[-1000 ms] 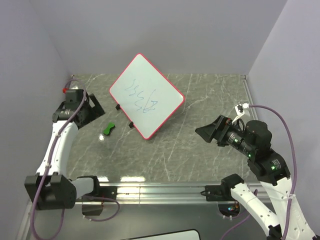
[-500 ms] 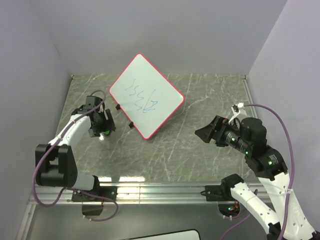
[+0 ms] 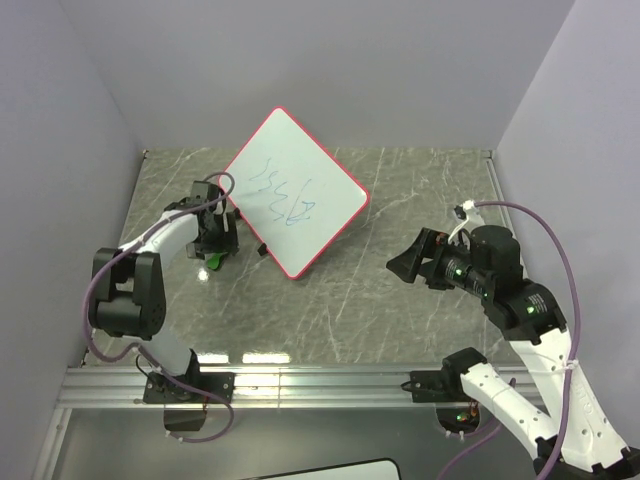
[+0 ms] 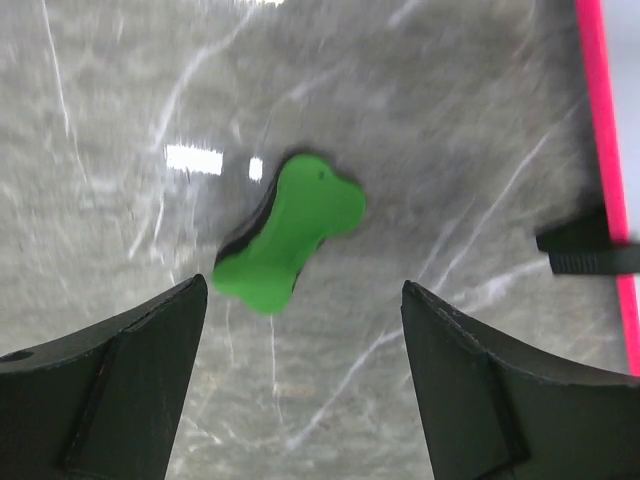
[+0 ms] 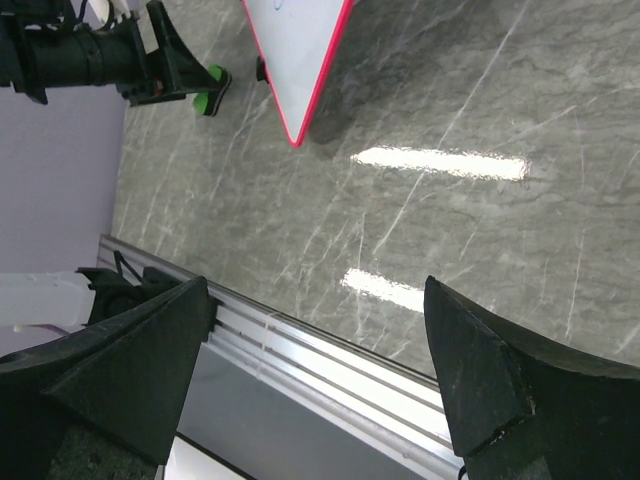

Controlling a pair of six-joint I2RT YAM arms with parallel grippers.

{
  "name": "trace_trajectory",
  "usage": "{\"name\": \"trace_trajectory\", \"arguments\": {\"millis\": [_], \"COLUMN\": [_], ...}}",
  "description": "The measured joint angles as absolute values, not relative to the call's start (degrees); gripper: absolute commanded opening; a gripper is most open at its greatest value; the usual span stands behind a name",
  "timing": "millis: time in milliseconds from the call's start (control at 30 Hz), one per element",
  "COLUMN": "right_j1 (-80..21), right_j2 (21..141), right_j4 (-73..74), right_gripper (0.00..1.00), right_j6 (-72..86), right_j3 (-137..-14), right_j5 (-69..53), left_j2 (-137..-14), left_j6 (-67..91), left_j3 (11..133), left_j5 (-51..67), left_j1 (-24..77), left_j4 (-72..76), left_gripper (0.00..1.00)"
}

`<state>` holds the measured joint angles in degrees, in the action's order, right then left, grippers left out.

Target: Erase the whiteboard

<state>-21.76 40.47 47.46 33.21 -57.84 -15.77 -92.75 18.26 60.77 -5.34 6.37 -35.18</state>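
The whiteboard (image 3: 293, 193) is white with a red-pink frame and blue scribbles, and it lies turned like a diamond at the back middle of the table. Its red edge (image 4: 600, 120) and a black clip (image 4: 590, 250) show at the right of the left wrist view. A small green eraser (image 3: 212, 264) lies on the table just left of the board. My left gripper (image 3: 215, 245) hovers over it, open; the eraser (image 4: 290, 245) lies just ahead of the fingertips, untouched. My right gripper (image 3: 405, 265) hangs open and empty over the right half of the table, pointing left toward the whiteboard (image 5: 295, 40).
The grey marble table (image 3: 350, 290) ends at an aluminium rail (image 3: 320, 380) along the near edge. Lilac walls close in the left, back and right sides. The left arm (image 5: 90, 55) and eraser (image 5: 212, 90) show in the right wrist view.
My left arm has come down and now sits over the green eraser beside the board. Its jaws have narrowed a little. The right gripper has drifted slightly down.
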Motion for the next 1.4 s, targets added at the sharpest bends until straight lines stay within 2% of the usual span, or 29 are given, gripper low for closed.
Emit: {"name": "trace_trajectory", "arguments": {"millis": [333,433,467,600,733,867,967,1033,1100,1167,1400], "right_j1": [-21.76,-21.76,-21.76,-21.76,-21.76,-21.76,-21.76,-21.76,-21.76,-21.76,-21.52], "right_j2": [41.34,41.56,41.65,41.89,41.98,41.98,42.00,42.04,42.30,42.94,52.97], "right_j4": [49.10,49.41,49.41,49.41,49.45,49.45,49.45,49.43,49.32,49.19,46.26], "right_gripper": [0.94,0.94,0.94,0.94,0.94,0.94,0.94,0.94,0.94,0.94,0.95], "right_j6": [30.92,30.41,30.35,30.13,29.91,29.69,29.69,29.69,29.69,29.71,29.95], "right_j3": [-59.27,-59.27,-59.27,-59.27,-59.27,-59.27,-59.27,-59.27,-59.27,-59.37,-69.78], "right_j5": [-14.48,-14.22,-14.17,-13.96,-13.26,-12.97,-12.88,-12.78,-12.69,-12.71,-12.93], "left_j2": [-99.98,-100.36,-100.36,-100.42,-101.41,-101.62,-101.80,-101.86,-101.89,-101.89,-101.06], "left_j6": [16.75,16.80,16.84,17.39,17.78,18.00,18.24,18.31,18.35,18.55,20.56], "left_j3": [63.26,63.22,63.22,63.22,63.26,63.35,63.42,63.46,63.46,63.46,63.51], "left_j5": [-6.26,-6.26,-6.26,-6.26,-6.11,-5.80,-5.61,-5.39,-5.28,-5.10,-4.67], "left_j1": [6.44,6.44,6.44,6.44,6.44,6.46,6.46,6.46,6.46,6.46,6.42], "left_j4": [-33.58,-33.45,-33.32,-32.75,-32.10,-31.70,-31.70,-31.73,-31.70,-31.70,-32.69], "left_gripper": [0.81,0.77,0.74,0.53,0.45,0.31,0.24,0.24,0.18,0.01,0.00]}}
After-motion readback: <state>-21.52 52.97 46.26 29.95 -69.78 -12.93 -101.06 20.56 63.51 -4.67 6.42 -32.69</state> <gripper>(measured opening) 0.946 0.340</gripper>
